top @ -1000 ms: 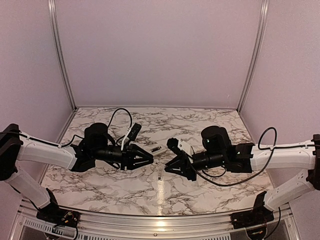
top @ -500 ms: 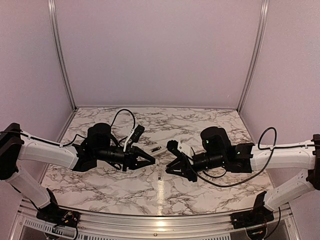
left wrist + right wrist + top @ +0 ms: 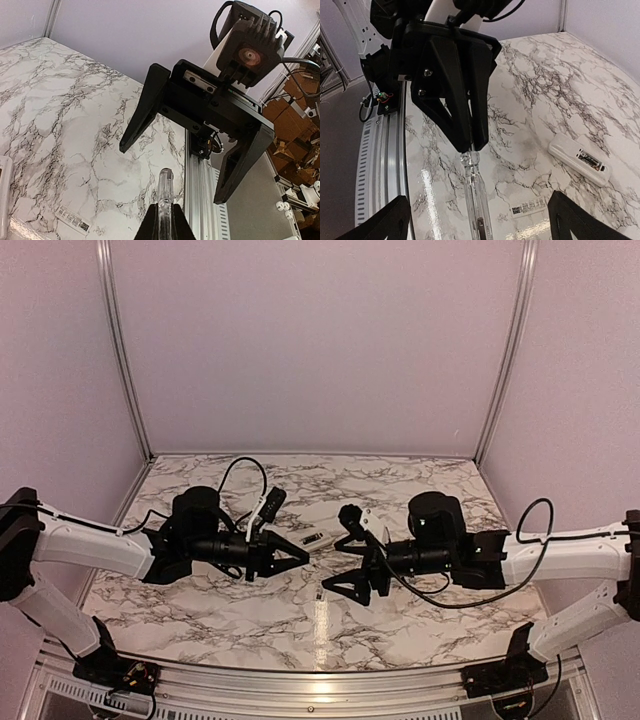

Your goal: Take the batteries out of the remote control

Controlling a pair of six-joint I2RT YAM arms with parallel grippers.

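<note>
The remote control (image 3: 572,156) lies flat on the marble desk (image 3: 400,480), near its middle, just behind the gap between the two pincers. Its dark recess faces up. Something dark sits in the recess, but it is too small to tell whether that is both batteries. A small printed label strip (image 3: 530,206) lies on the desk just beside the remote, on its near side, apart from it.

The left pincer (image 3: 298,558) is clamped together on a clear rod (image 3: 164,200). The rod points at the right pincer (image 3: 336,550), whose fingers stand wide apart, with the rod tip between them and touching neither. Both pincers hang above the desk.

Bare marble runs from behind the remote to the back wall and out to both side walls. The metal rail (image 3: 320,695) along the near edge is well apart from the remote.
</note>
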